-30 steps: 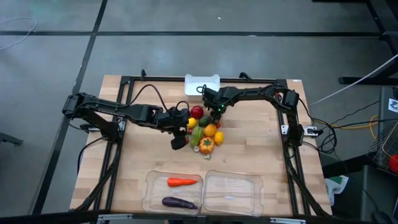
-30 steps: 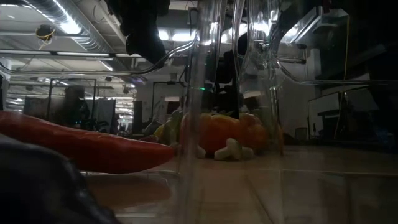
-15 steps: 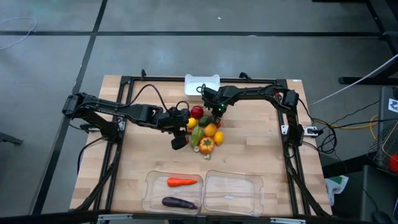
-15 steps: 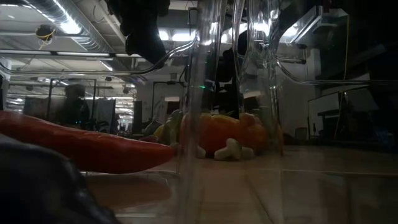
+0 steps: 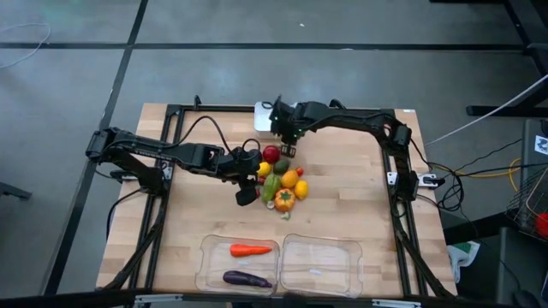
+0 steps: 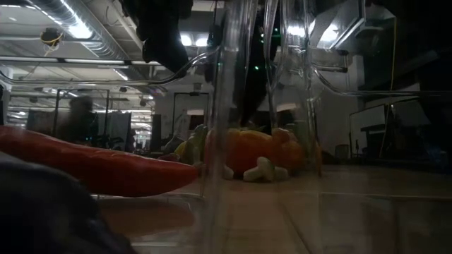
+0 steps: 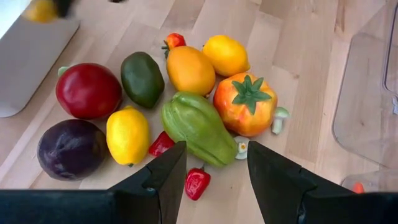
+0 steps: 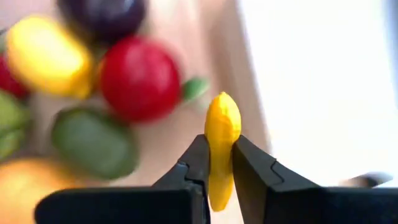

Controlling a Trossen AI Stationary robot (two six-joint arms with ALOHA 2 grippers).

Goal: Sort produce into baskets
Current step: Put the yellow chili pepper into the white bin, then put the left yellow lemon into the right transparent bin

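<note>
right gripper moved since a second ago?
Yes. In the high view the right gripper has left the produce pile and now sits at the white bin, fingers shut on a small yellow piece.

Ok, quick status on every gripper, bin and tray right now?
Right gripper: shut on a small yellow piece, near the white bin.
Left gripper: open, empty, hovering at the produce pile.
White bin: upright; contents hidden by the right arm.
Left tray: holds a carrot and an eggplant.
Right tray: no produce in it.
</note>
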